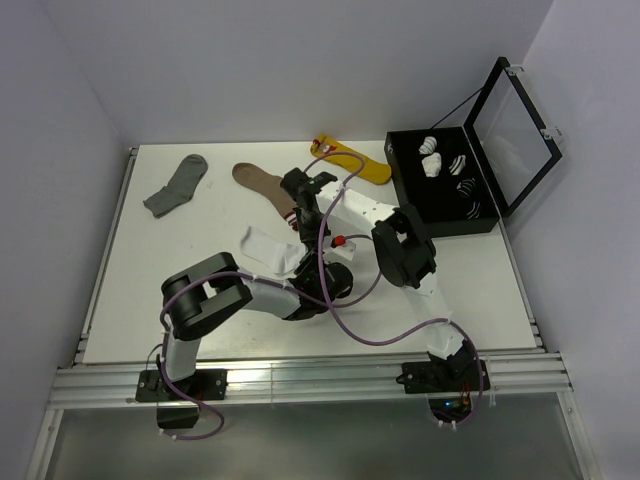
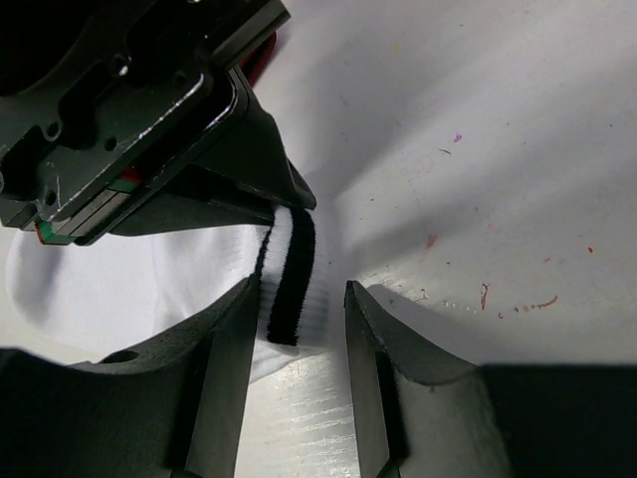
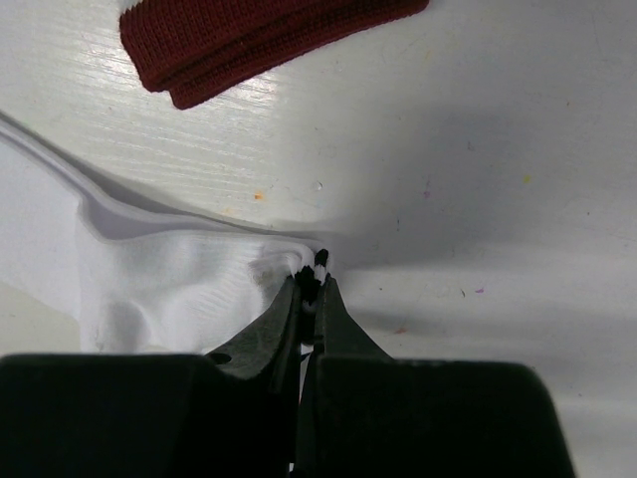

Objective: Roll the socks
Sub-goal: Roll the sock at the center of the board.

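Ok so the rolling hasn't really kicked off here. The socks (image 1: 262,246) lie as a loose, rumpled white patch on the table (image 1: 480,290), with no coil or bundle that I can see.

The right gripper (image 3: 311,281) is pinched tight on the very edge of the striped cuff (image 2: 292,269). Its fingers are squeezed together with just a sliver of black-and-white fabric poking out between the tips, and the rest of the white fabric bunches off to their left.

The left gripper (image 2: 299,319) has its fingers spread, one on each side of that same cuff, not biting down on anything. The right gripper's tips sit just above and ahead of it.

The maroon cuff (image 3: 259,40) of the brown sock (image 1: 262,183) is a bit ahead of the right fingers, apart from the white fabric as far as I can tell. I can't tell whether the plain sock is stacked under the striped one or beside it.

My read: this is the grab-the-cuff stage, so the whole roll is left to do. After that maybe it goes in the black case (image 1: 400,200), where what look like rolled socks already sit.
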